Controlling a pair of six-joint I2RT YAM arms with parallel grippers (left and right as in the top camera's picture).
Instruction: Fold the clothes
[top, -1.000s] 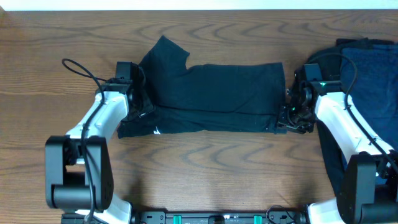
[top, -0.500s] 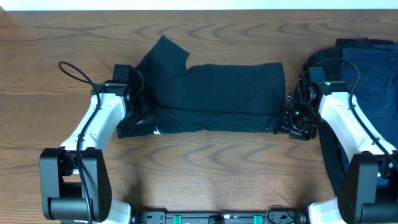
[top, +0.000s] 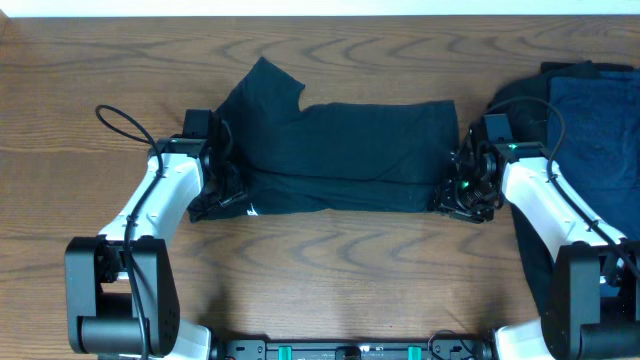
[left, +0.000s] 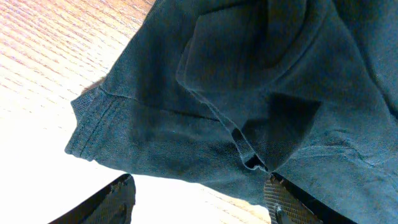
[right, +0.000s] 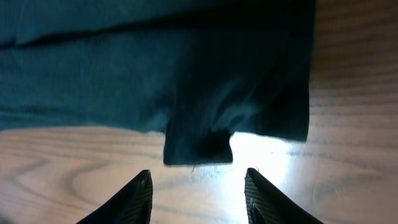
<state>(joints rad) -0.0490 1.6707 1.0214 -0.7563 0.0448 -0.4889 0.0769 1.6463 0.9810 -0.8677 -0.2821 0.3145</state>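
A black T-shirt (top: 345, 155), one of the clothes, lies folded into a long band across the middle of the table, one sleeve (top: 262, 85) sticking out at the back left and a small white label (top: 252, 210) at its front left. My left gripper (top: 226, 190) (left: 202, 202) stands open at the shirt's left end, with bare table between its fingers (left: 118, 199) and the hemmed cloth (left: 186, 124) just ahead. My right gripper (top: 448, 195) (right: 198, 186) is open at the front right corner; a cloth corner (right: 198, 149) lies just beyond its fingertips, not gripped.
More clothes, navy blue (top: 600, 110) over black, are piled at the table's right edge behind my right arm. The wooden table (top: 340, 270) shows bare in front of the shirt. A cable loop (top: 125, 120) hangs off my left arm.
My right gripper has opened and shifted a little left, up to the shirt's right corner. The left arm has moved a little toward the front. The shirt lies as before.
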